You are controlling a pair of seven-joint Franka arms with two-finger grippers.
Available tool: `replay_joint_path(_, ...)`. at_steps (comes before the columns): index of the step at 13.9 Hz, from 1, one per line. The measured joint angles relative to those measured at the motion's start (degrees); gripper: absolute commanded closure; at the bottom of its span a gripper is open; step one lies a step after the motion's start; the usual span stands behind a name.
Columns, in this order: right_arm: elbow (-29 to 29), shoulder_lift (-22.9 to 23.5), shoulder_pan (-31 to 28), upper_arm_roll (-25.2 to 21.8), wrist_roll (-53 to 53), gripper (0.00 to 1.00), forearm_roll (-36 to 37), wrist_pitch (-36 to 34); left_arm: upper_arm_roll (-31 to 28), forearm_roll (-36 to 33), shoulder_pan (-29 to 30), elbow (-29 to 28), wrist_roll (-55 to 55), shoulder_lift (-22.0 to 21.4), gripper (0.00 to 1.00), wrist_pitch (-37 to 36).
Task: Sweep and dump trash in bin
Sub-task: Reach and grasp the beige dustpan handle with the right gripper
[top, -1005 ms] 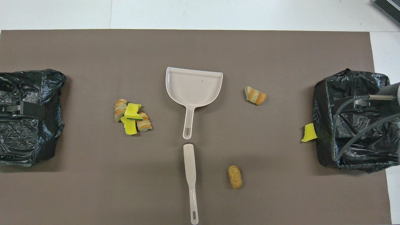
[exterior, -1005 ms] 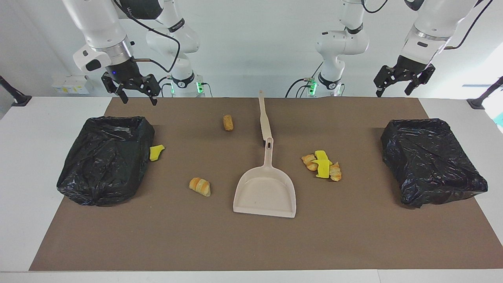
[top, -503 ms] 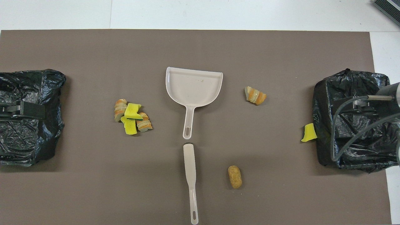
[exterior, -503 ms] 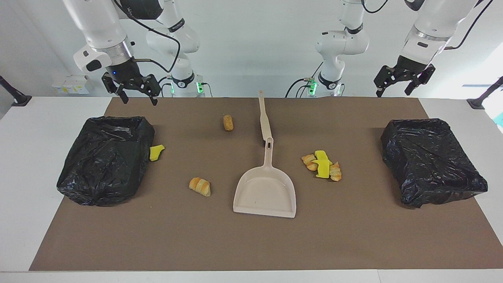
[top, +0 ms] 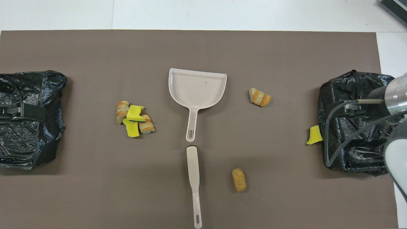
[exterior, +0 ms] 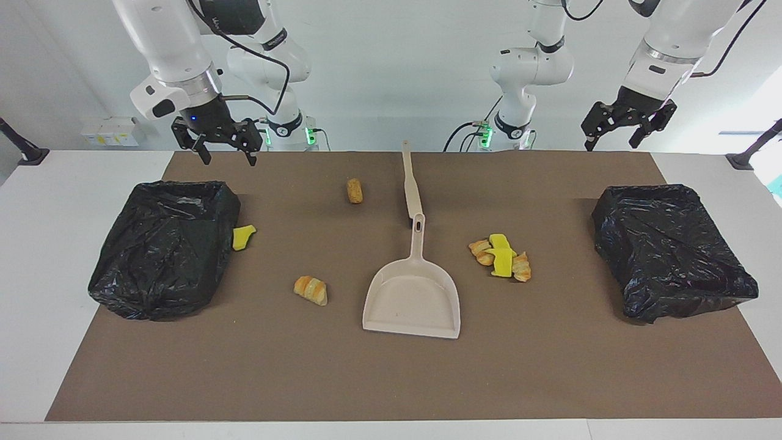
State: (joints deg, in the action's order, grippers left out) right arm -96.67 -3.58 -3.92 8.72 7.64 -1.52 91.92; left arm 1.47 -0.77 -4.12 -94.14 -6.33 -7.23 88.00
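- Right hand, fingers spread and empty, hangs over the bin bag on its side.
- Left hand, open too, hangs above the surface.
- Trash lies scattered around the dustpan.

A flat taupe-brown mat covers the white tabletop. At mid-frame lie a pale beige plastic dustpan and a matching beige brush handle. Two glossy black crinkled bin bags sit at the frame's left and right edges. The golden-brown pastries with paler banding contrast with bright yellow spongy wedges; one wedge in the overhead view shows a dark green edge. The cork-shaped roll is speckled tan-brown.
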Motion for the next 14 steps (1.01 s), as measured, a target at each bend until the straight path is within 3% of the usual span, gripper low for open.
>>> replay_joint_path(5, -0.2, 5.9, 6.0, 0.2, 3.7, 0.00, 0.0, 3.1, 0.0, 0.0, 0.0, 0.0, 0.0, 0.0, 0.00, 0.0)
replay_joint_path(14, -0.3, 17.1, 19.3, 0.3, 22.9, 0.00, -0.3, 20.1, 0.0, 0.0, 0.0, -0.1, 0.0, 0.0, 0.00, 0.0)
